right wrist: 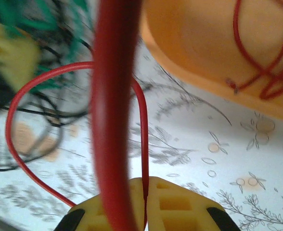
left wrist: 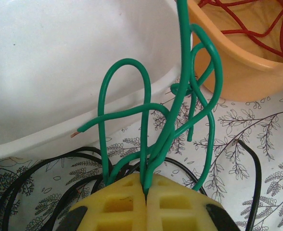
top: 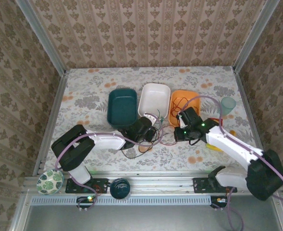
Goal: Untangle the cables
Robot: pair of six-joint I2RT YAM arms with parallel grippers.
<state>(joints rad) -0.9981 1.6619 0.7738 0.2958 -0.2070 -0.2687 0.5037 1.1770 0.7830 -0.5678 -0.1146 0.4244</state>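
**Q:** Left wrist view: what does your left gripper (left wrist: 146, 190) hold?
**A:** Its jaws are pinched on the green cable (left wrist: 145, 144). The loops run lengthwise away from the fingers toward the white bin (left wrist: 59, 72), and the bare copper end points left.
**Q:** And your right gripper (right wrist: 145, 190)?
**A:** Clamped on the red cable (right wrist: 113, 120), which runs straight up from the fingertips beside the orange bin (right wrist: 194, 53).
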